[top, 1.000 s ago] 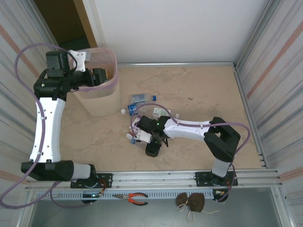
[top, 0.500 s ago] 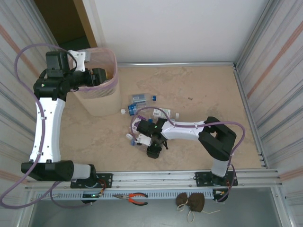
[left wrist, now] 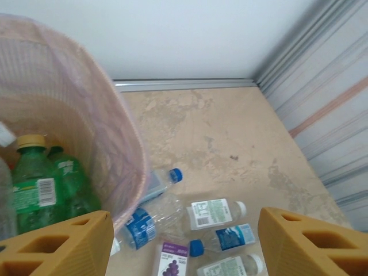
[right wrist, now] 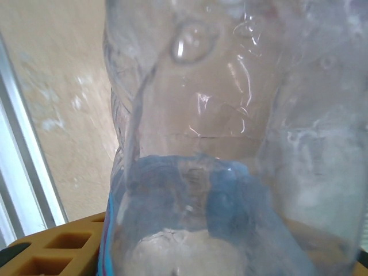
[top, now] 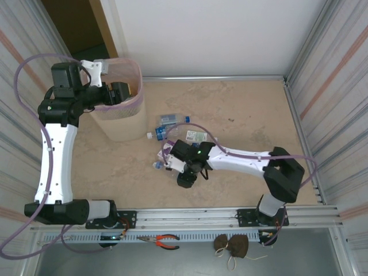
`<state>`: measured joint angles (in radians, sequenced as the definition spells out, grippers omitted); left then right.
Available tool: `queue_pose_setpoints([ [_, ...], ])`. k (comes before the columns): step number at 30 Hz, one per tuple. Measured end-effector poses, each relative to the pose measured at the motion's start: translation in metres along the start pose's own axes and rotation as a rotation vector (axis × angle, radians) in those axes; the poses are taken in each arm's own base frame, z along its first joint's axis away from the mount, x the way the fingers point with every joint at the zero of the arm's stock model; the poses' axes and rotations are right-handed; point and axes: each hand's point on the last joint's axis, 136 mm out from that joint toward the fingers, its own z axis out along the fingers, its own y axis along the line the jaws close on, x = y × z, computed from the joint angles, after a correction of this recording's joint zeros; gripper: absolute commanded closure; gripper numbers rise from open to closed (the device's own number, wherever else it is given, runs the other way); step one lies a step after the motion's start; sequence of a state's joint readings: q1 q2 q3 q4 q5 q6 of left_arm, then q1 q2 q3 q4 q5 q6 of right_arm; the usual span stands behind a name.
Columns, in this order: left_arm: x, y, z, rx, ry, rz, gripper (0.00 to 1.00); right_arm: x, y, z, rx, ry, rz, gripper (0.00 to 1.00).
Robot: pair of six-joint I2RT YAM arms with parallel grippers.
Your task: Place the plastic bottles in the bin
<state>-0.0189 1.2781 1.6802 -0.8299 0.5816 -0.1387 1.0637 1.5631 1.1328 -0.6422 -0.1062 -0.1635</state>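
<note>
- The right pincer [top: 180, 183], low and left of centre in the overhead view, is closed on a clear bottle [right wrist: 190, 144]. In its wrist view the crinkled plastic, with a blue band, crowds the frame. One tan finger [right wrist: 52, 250] shows at the lower left, against the bottle.
- Overhead, a blue cap pokes out of that pincer toward the left. Whether the bottle is off the table [top: 247, 109], a beige marbled surface, cannot be told.
- The left pincer [left wrist: 184, 244] stands wide open with nothing between its fingers, which sit in the two lower corners of its wrist view. Overhead it hovers at the upper left, at the rim of the bin [top: 119, 125].
- The bin, beige with a pink liner folded over its rim, stands upright at the upper left of the overhead view. Two green bottles [left wrist: 35, 192], one with a yellow cap, sit inside it at the lower left of the left wrist view.
- Loose bottles [left wrist: 215, 210] lie on their sides on the table just beside the bin, between it and the right pincer. They are clear, with blue or white caps, and one has a purple label.
- Red-handled pliers [top: 167, 241] rest on the grey ledge at the bottom edge of the overhead view.
</note>
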Motion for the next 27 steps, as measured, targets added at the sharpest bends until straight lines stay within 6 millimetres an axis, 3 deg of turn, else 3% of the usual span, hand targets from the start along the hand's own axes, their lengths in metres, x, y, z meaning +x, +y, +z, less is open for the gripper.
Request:
queue_pose_setpoints([
  [12,-0.017,-0.043,-0.007,0.233,-0.142,-0.037,0.36,-0.068,-0.037,-0.117,0.117,-0.486,0.110,0.51],
  [17,-0.013,-0.077,0.001,0.299,-0.159,-0.033,0.33,-0.088,-0.051,-0.157,0.154,-0.655,0.171,0.50],
  [21,-0.008,-0.104,0.009,0.338,-0.167,-0.016,0.32,-0.098,-0.057,-0.173,0.168,-0.732,0.208,0.49],
  [27,-0.001,-0.136,0.018,0.378,-0.173,0.009,0.32,-0.101,-0.062,-0.178,0.172,-0.759,0.240,0.49],
])
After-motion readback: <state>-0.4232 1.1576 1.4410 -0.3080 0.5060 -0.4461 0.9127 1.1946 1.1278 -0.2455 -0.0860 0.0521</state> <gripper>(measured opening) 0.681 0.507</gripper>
